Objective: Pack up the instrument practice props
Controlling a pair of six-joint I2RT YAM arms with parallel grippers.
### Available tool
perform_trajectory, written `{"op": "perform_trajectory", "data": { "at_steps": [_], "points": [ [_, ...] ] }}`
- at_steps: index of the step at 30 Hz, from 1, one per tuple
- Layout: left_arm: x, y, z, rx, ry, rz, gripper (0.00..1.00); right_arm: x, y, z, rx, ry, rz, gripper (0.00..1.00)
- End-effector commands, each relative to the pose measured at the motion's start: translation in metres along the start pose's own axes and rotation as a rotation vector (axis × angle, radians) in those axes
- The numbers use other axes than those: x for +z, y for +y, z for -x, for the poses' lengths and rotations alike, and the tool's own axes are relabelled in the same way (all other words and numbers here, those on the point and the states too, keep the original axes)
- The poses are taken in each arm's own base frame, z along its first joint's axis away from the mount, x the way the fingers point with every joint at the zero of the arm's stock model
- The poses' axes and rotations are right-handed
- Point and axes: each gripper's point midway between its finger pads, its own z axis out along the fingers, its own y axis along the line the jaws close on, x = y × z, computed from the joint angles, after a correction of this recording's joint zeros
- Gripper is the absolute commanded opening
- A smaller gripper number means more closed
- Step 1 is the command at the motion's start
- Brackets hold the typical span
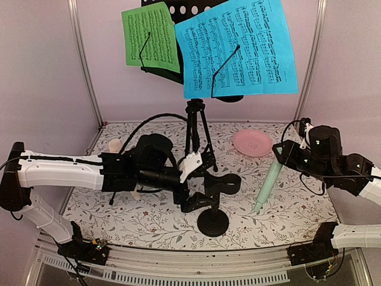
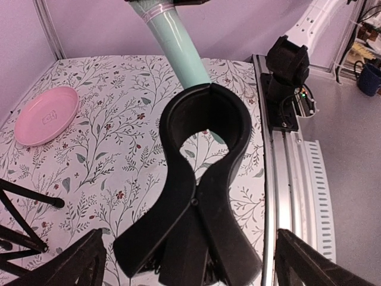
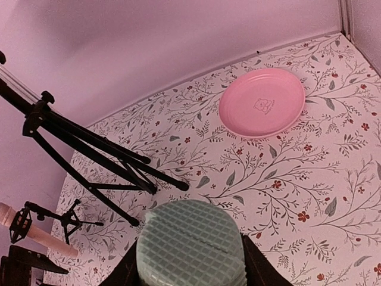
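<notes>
The black perforated music stand (image 1: 193, 128) stands at the back centre on its tripod and carries a green page (image 1: 150, 37) and a blue page (image 1: 238, 47). My left gripper (image 1: 201, 185) is open, one finger on either side of the levers of a black clip mic holder (image 2: 202, 155) on its round base (image 1: 213, 223). My right gripper (image 1: 283, 154) is shut on the head of the mint microphone (image 1: 268, 182), which hangs tilted with its tail near the mat. The beige microphone (image 3: 30, 235) rests in a small tripod holder (image 3: 59, 217) at the left, mostly hidden behind my left arm.
A round pink plate (image 1: 252, 143) lies on the floral mat at the back right, also in the left wrist view (image 2: 46, 116) and the right wrist view (image 3: 262, 102). The stand's tripod legs (image 3: 107, 155) spread over the mat's middle. Pink walls enclose the back and sides.
</notes>
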Motion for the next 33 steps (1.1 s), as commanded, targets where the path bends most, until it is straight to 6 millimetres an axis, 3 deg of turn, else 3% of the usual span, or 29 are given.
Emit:
{"op": "perform_trajectory", "data": {
  "at_steps": [1,9,15,20,25,33],
  "points": [
    [-0.008,-0.003,0.017,0.019,-0.030,-0.005,0.99,0.009,-0.015,-0.005,0.097,0.090,-0.062,0.15],
    [-0.022,0.002,0.044,0.024,-0.057,0.027,0.99,0.036,-0.050,-0.022,0.188,0.260,-0.185,0.15],
    [-0.042,0.005,0.065,0.028,-0.095,0.061,0.99,0.054,-0.071,-0.032,0.231,0.379,-0.224,0.14],
    [-0.064,0.011,0.080,0.010,-0.138,0.124,0.99,0.077,-0.092,-0.055,0.243,0.546,-0.237,0.16],
    [-0.089,0.030,0.093,-0.047,-0.153,0.246,0.99,0.099,-0.101,-0.072,0.163,0.654,-0.256,0.23],
    [-0.143,0.087,0.113,-0.273,-0.180,0.545,0.99,0.135,-0.113,-0.102,0.069,0.822,-0.258,0.27]
  ]
}}
